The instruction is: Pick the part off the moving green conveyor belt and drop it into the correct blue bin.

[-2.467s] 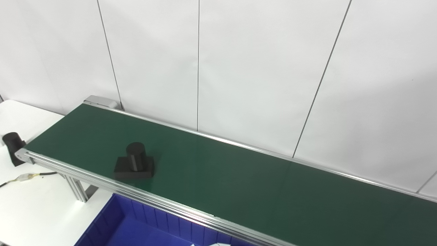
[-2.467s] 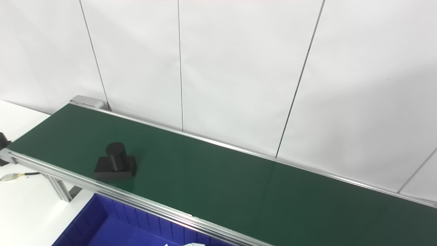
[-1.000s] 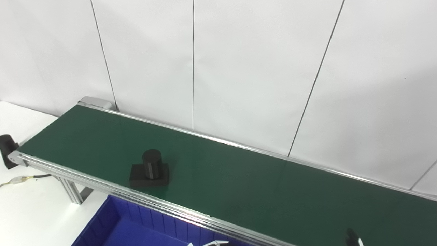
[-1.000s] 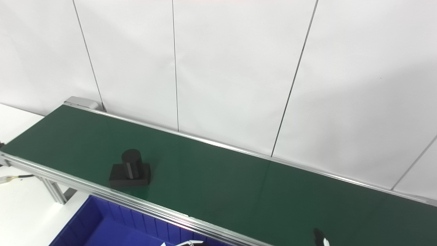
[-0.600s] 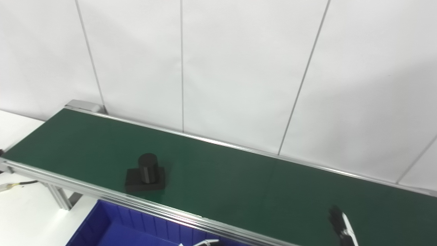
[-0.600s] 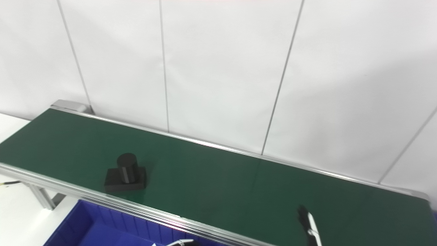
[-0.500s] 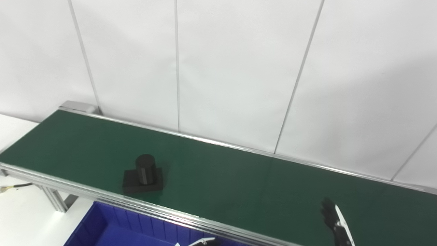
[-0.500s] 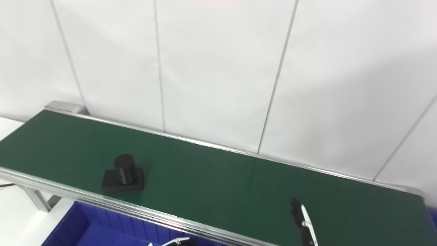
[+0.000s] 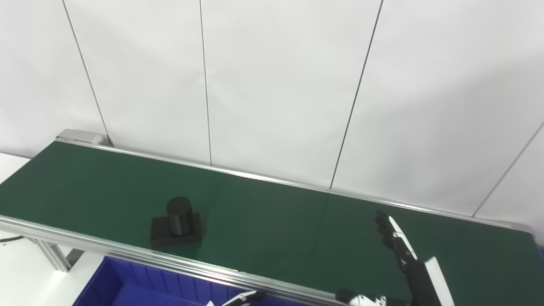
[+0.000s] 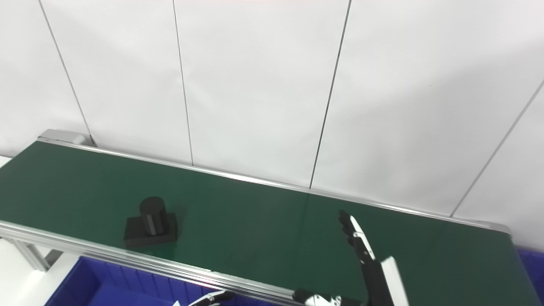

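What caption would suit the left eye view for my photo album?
A black part rides the green conveyor belt while the robot's open right hand reaches over it, a blue bin below.

White panelled wall (image 9: 276, 85) with thin dark seams behind; white tabletop (image 9: 25, 280) at lower left.

The right hand (image 9: 403, 255) rises edge-on from the bottom edge, fingers (image 10: 352, 229) stretched out straight and close together, pointing up and away, thumb (image 9: 361, 298) held apart low to the left; it holds nothing. Of the left hand (image 9: 242, 297) only fingertips show at the bottom edge, their pose unreadable.
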`<state>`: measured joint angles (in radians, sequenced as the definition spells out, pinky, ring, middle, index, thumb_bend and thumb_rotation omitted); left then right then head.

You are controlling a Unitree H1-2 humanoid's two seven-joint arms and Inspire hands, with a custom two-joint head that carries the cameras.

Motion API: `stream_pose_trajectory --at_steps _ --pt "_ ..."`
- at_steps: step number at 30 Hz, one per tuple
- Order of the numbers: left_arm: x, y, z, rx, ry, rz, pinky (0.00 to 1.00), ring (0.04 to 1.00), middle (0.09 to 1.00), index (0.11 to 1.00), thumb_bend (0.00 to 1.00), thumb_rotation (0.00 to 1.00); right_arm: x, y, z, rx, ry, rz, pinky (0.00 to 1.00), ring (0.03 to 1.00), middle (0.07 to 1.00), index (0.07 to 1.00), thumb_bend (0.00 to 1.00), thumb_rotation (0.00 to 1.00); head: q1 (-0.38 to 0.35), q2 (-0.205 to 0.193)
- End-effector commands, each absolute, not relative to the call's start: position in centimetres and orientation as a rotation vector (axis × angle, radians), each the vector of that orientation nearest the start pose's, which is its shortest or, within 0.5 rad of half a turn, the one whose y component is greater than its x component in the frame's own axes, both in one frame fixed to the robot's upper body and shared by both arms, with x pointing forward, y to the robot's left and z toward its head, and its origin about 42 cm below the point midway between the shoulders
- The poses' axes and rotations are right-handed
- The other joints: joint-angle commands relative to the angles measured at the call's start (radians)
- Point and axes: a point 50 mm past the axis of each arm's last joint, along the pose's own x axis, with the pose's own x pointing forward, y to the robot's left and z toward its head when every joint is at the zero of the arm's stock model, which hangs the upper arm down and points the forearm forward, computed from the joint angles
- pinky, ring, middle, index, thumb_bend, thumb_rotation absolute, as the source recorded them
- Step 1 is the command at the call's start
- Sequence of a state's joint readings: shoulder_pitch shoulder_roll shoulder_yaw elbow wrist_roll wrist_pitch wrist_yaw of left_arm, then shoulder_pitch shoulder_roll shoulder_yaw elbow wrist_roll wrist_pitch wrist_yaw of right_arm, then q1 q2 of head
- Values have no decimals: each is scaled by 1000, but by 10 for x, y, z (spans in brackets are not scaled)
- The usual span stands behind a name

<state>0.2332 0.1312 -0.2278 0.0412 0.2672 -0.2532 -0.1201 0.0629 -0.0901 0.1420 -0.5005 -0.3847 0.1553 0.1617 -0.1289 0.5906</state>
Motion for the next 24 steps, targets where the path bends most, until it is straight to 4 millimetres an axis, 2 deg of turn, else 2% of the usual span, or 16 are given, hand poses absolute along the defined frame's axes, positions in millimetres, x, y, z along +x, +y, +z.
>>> stream_pose_trajectory --at_steps 1,6,10,15,24 --pt "196 195 52 329 -38 -381 711 815 887 858 862 87 255 -191 205 -463 -274 186 903 914 920 975 819 230 -14 6" --pt "197 196 52 331 -41 -385 727 819 890 862 850 106 276 -185 202 -501 -250 217 887 915 927 986 830 252 -28 21" --pt "197 196 55 332 -38 -383 695 808 896 865 843 116 289 -180 203 -522 -243 224 867 904 922 976 839 266 -39 38" --pt "197 197 56 331 -40 -380 766 835 904 875 823 109 303 -172 208 -527 -229 235 882 916 938 978 839 278 -46 54" --pt "194 197 63 328 -54 -378 808 862 914 890 797 139 321 -157 216 -546 -215 272 870 912 925 967 849 298 -32 79"
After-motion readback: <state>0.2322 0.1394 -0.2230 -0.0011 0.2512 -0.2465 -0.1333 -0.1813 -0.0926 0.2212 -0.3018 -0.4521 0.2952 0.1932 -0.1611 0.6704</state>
